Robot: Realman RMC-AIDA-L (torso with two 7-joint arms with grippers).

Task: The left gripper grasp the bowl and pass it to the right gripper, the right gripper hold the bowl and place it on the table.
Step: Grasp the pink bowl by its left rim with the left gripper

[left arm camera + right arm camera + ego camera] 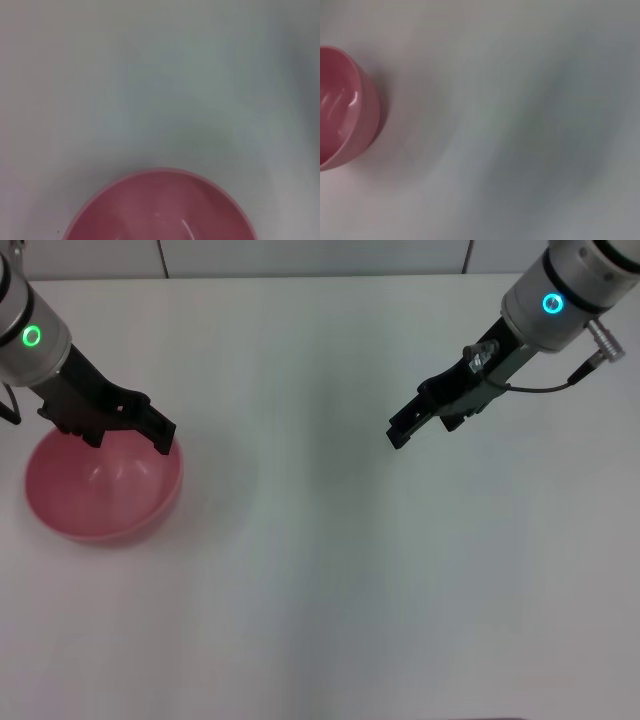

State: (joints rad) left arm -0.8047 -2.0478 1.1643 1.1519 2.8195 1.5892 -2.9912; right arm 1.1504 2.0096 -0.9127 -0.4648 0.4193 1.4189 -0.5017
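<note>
Left gripper point(130, 425), fingers spread, hangs over the pink bowl's point(110, 502) far rim at left of frame; right gripper point(415, 423), finger state unclear, hovers upper right above the table point(330, 590).

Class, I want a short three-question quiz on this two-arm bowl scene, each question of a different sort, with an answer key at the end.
1. True or false: the bowl is at the robot's right side of the table.
2. Which gripper is at the bowl's rim? A) left gripper B) right gripper C) neither
3. Fill in: the right gripper hangs over bare ____, apart from the bowl.

Key: 1 false, it sits at the robot's left. 2 A. 3 table.
</note>
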